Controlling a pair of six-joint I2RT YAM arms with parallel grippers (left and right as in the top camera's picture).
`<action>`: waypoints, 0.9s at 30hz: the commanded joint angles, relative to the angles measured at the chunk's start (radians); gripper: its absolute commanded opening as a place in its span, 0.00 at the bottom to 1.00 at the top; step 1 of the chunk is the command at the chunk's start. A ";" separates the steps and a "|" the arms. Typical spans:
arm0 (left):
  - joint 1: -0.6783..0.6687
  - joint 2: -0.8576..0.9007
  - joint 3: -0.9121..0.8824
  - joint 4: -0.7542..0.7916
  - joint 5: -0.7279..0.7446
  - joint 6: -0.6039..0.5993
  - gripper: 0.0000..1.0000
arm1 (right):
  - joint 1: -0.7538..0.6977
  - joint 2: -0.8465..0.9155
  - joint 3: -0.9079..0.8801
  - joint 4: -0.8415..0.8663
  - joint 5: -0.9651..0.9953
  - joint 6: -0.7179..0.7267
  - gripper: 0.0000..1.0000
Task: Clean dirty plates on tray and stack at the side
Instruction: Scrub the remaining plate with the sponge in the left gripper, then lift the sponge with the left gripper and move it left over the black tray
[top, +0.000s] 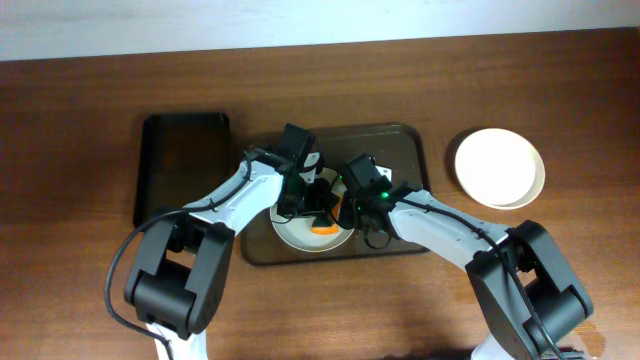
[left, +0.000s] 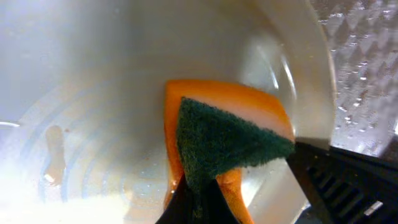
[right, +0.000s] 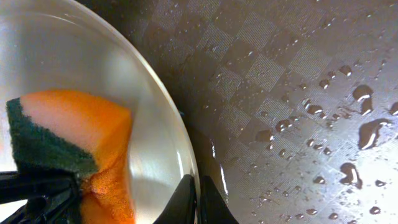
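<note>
- A white plate (top: 295, 232) sits in the front half of the brown tray (top: 400, 160), with both arms bent over it at the desk (top: 80, 100).
- The left hand (left: 199, 200) is clamped on an orange sponge (left: 230, 137). The sponge's green scouring layer faces the wrist camera and its orange foam rests against the plate's well.
- The right hand (right: 199, 202) is closed on the plate's rim, on the side toward the tray's right end. It appears to be pinning the plate down.
- The step in hand looks like wiping. It should go best if the rim grip stays firm, since water drops (right: 367, 130) bead the tray and the plate could skate.
- A faint brown streak (left: 53, 149) shows in the well, so the sponge likely needs a flat, pressed sweep across it rather than an edge-on drag.
- Any lift at the rim should stay small, or the plate may tip out of the tray.
- The left arm reaches in over the tray's left front corner, its wrist dropping steeply onto the plate. The right arm comes in over the tray's right front corner, its wrist low and angled inward.
- White clean plates (top: 498, 165) sit stacked on the desk, close beside the tray's right end.
</note>
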 joint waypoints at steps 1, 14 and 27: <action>-0.010 0.015 -0.067 -0.043 -0.286 -0.018 0.00 | 0.018 -0.006 -0.014 0.001 0.018 0.008 0.04; -0.007 0.014 0.113 -0.344 -0.911 -0.140 0.00 | 0.017 -0.006 -0.005 -0.047 0.095 0.008 0.04; -0.008 0.107 0.163 -0.179 -0.241 -0.030 0.00 | 0.018 -0.006 -0.005 -0.043 0.095 0.008 0.04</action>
